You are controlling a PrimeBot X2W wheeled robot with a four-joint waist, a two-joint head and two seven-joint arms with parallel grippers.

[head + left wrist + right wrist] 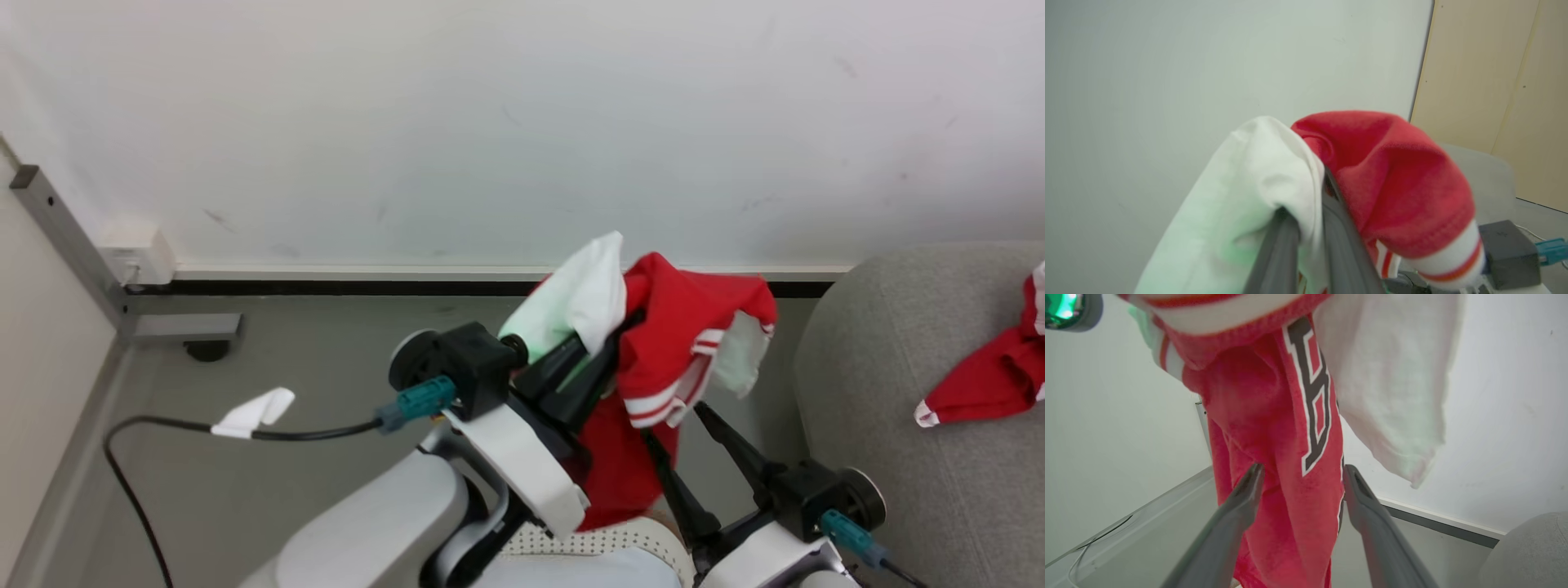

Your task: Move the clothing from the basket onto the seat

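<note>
Clothing (694, 343) hangs from the left gripper (1304, 196), jaws pinching it, twelve o'clock of the basket (620, 539); right gripper (1303, 468) jaws spread.

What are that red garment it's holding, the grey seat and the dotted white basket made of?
The clothing looks like soft fleece or knit: matte, fuzzy, limp folds, ribbed striped trim. The seat seems upholstered in matte grey woven fabric, going by its grainy weave. The basket is probably smooth cream plastic, given its even rows of holes.
</note>
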